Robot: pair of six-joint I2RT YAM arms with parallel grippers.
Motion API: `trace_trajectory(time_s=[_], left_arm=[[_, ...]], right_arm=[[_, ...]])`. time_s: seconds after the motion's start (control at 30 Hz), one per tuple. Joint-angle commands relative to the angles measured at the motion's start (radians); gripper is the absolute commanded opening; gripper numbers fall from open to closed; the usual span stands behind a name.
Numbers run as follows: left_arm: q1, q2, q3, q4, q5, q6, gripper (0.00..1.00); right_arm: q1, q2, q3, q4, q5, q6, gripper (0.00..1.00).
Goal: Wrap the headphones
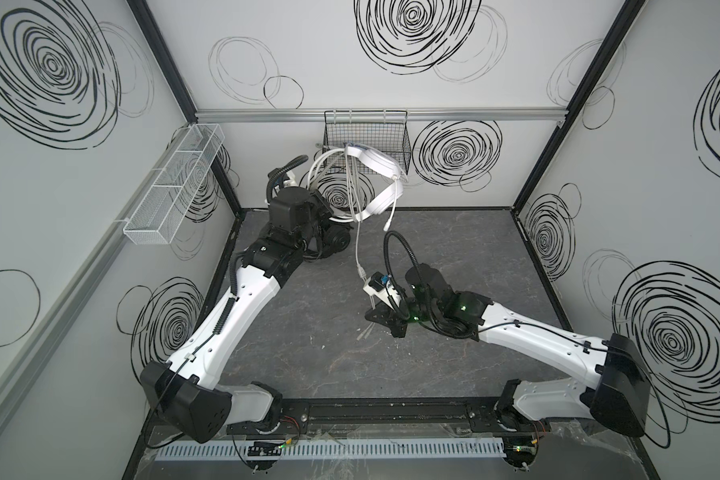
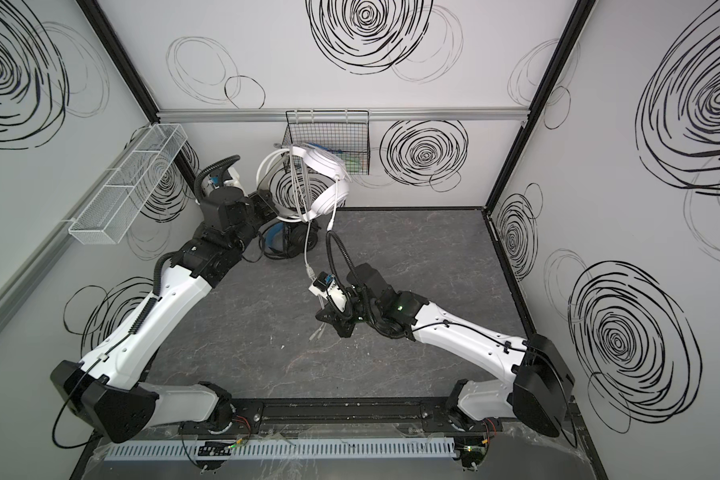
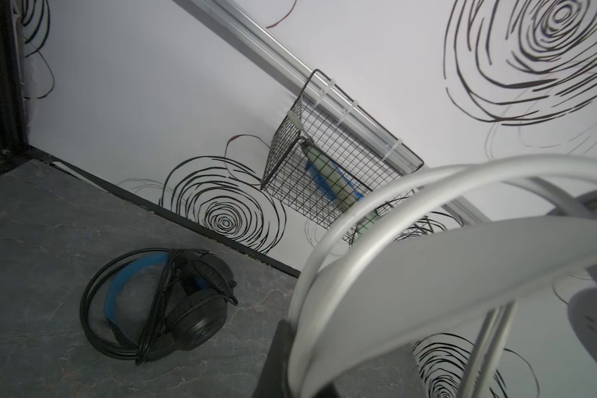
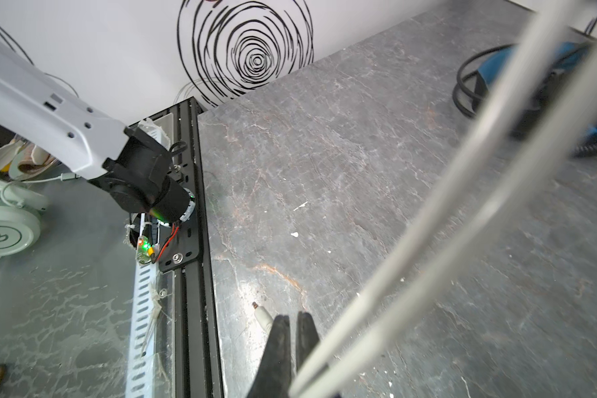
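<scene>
While the left claw (image 1: pixel 325 210) clamps the white headset (image 1: pixel 381 164) aloft at twelve o'clock, the right claw (image 4: pixel 293 324) pinches its cable (image 4: pixel 424 210) taut, apparently for winding.

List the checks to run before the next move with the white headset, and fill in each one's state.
1. Left gripper shut on the white over-ear headset, held off the grey marbled table: ok.
2. Right gripper shut on the white cable by its plug: ok.
3. White cable fully wound: not ok; a long stretch hangs down to the right gripper.
4. Cable clear of the black wire basket: cannot tell.
5. Black headset with blue accents lying apart on the table, its cable bundled: ok.
</scene>
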Motion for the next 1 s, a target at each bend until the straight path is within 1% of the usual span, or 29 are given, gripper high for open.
trace_trajectory(time_s=[0.0, 0.17, 0.23, 0.37, 0.47, 0.63, 0.77, 0.97], left_arm=[[-0.002, 0.019, -0.023, 0.099, -0.118, 0.056, 0.0], [-0.007, 0.049, -0.051, 0.062, -0.182, 0.162, 0.0], [-0.012, 0.053, -0.059, 0.05, -0.189, 0.212, 0.0], [-0.018, 0.061, -0.06, -0.001, -0.168, 0.303, 0.0], [-0.033, 0.06, -0.075, -0.025, -0.135, 0.343, 0.0], [-0.07, 0.041, -0.106, -0.046, -0.104, 0.395, 0.0], [-0.071, 0.009, -0.139, -0.049, -0.041, 0.392, 0.0], [-0.075, -0.025, -0.163, -0.062, 0.04, 0.384, 0.0]], right_arm=[[0.038, 0.008, 0.086, -0.11, 0.066, -0.088, 0.0], [0.053, 0.017, 0.202, -0.191, 0.115, -0.13, 0.0], [0.054, 0.02, 0.259, -0.234, 0.148, -0.155, 0.0], [0.05, 0.027, 0.375, -0.294, 0.264, -0.212, 0.0], [0.034, 0.06, 0.478, -0.349, 0.334, -0.265, 0.0], [-0.026, 0.131, 0.634, -0.404, 0.409, -0.299, 0.0], [-0.073, 0.153, 0.681, -0.394, 0.454, -0.293, 0.0], [-0.109, 0.147, 0.638, -0.35, 0.5, -0.295, 0.0]])
